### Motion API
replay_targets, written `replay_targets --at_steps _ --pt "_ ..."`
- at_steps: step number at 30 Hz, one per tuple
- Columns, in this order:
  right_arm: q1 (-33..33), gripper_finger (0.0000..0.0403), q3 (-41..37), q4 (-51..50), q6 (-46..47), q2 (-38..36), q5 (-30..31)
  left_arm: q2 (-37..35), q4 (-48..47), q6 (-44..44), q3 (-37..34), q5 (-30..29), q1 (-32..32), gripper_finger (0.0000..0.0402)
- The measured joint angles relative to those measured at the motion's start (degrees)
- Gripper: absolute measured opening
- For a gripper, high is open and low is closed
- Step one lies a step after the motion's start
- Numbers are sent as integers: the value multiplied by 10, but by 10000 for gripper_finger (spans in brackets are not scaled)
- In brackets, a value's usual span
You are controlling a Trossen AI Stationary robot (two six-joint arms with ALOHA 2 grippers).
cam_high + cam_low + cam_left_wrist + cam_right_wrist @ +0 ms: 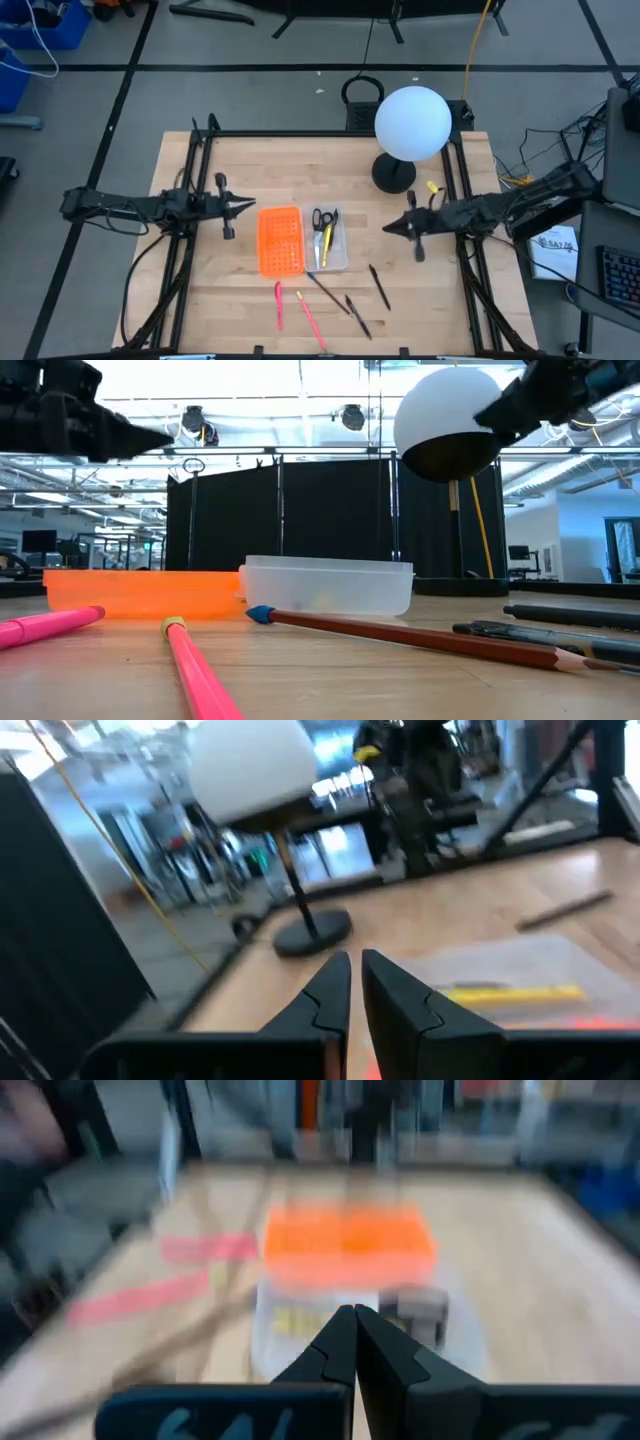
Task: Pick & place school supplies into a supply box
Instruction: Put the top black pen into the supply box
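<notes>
Two grippers, both closed on nothing and raised off the table [420, 290]; left gripper [252, 207] sits just left of the orange panel [280, 240] — fingers [325, 1000] nearly together with only a thin slit between them; right gripper [388, 228] sits to the right of the supply box [338, 262], its fingers [345, 1342] pressed together at the tips. Supply box lies mid-table, touching the orange panel's right edge; inside it, black-handled scissors [323, 217] at the far end and a yellow pen [325, 244] beside them. On the bare wood nearer the front edge: two pink-red pens [279, 305] at left, a brown pencil [326, 293] with a blue end just below the box, two dark pens [379, 286] to its right. White globe lamp [411, 123] stands at the table's far right.
</notes>
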Motion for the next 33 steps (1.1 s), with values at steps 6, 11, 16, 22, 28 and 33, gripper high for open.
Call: replay_targets --at_steps 6,11,16,22,28,33 --pt "84 0 233 -275 174 170 63 0 58 44 0 -3 2 30" --pt "133 0 397 -454 356 319 51 0 54 60 0 -10 2 16" --pt "168 0 513 -582 540 441 -26 0 55 60 0 -15 2 4" --pt "188 0 552 -612 712 529 -90 0 54 55 0 -15 2 28" --pt "183 6 552 -637 778 583 -92 0 53 53 0 -14 2 36" --pt "162 51 552 -627 790 606 -92 0 52 54 0 -14 2 37"
